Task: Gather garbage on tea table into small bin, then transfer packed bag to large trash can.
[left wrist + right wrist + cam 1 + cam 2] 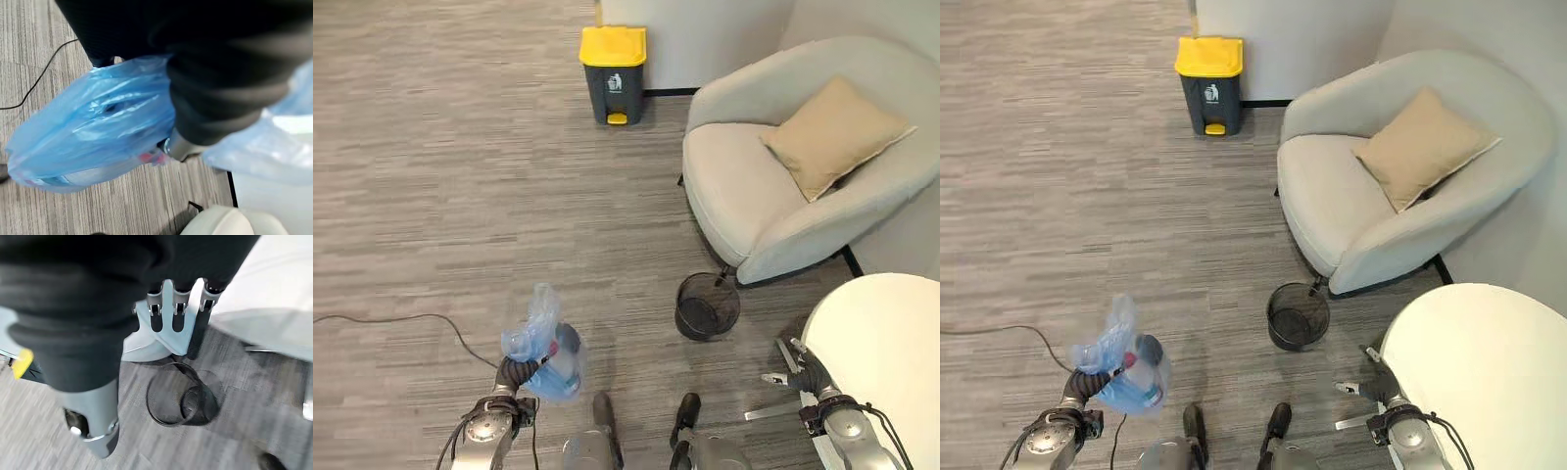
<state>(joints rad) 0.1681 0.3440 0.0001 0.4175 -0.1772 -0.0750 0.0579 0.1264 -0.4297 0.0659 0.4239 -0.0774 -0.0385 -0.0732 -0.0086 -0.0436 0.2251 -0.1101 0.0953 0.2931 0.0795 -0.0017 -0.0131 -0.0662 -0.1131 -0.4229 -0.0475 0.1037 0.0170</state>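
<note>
A blue plastic garbage bag (544, 345), filled and bunched at the top, hangs above the floor at the lower left. My left hand (515, 372) is shut on its neck. In the left wrist view the bag (98, 122) bulges past the hand's dark cover. The small black mesh bin (707, 305) stands on the floor in front of the armchair and looks bare of a liner. The large trash can (613, 73), grey with a yellow lid, stands far ahead by the wall. My right hand (806, 372) hangs open at the lower right beside the tea table (886, 338), its fingers (176, 316) straight.
A light grey armchair (744, 186) with a tan cushion (832, 132) takes up the right side, just behind the mesh bin (173, 396). The white round tea table fills the lower right corner. Open carpet runs from my left side up to the large can.
</note>
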